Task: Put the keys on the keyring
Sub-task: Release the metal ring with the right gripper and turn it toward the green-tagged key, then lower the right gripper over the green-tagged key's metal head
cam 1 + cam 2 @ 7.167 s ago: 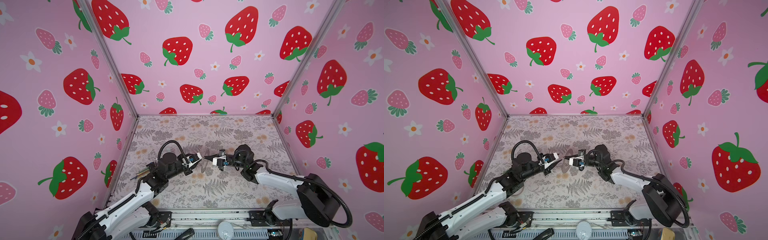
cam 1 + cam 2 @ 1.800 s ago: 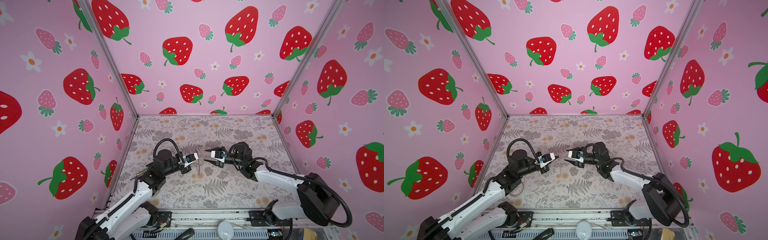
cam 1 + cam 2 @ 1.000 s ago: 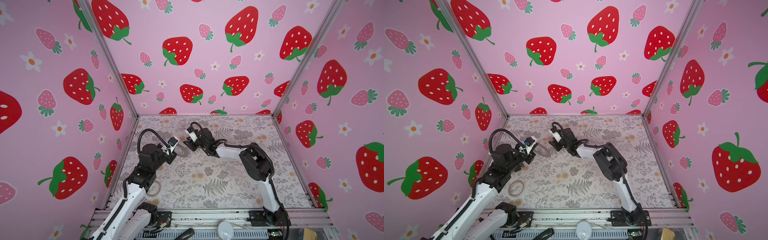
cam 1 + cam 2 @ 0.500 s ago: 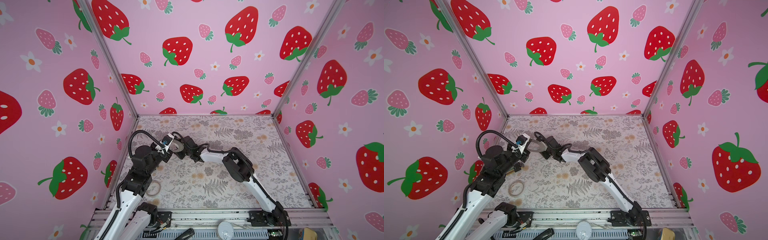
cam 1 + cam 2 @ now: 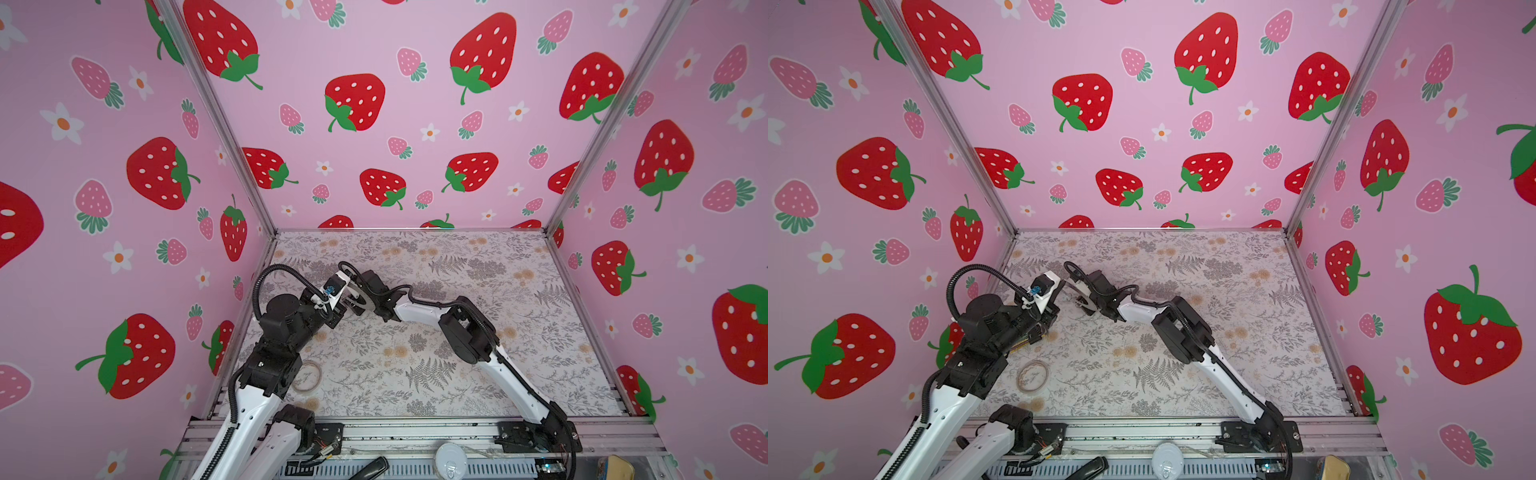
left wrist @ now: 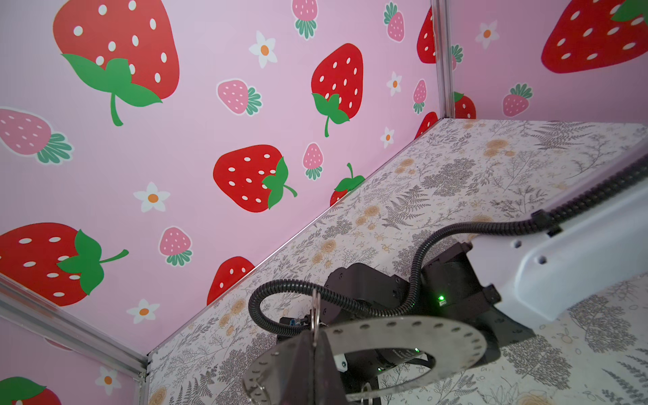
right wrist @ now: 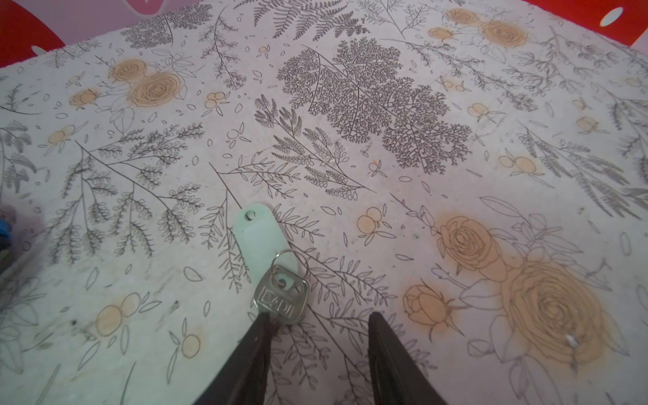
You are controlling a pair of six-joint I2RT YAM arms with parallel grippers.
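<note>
Shifted: both arms, off mid-tabletop. Left fingers (image 6: 298, 371) clamped on keyring (image 6: 463, 342) rim. Right fingers (image 7: 250, 361) parted; key (image 7: 280, 298) on tabletop (image 7: 526, 228) at one tip. Likely light, stiff, slippery: you pinch its head.

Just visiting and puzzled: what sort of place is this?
Likely a robot test booth: a left arm and right arm mounted on a metal rail, boxed in by strawberry-print walls around a floral tabletop.
</note>
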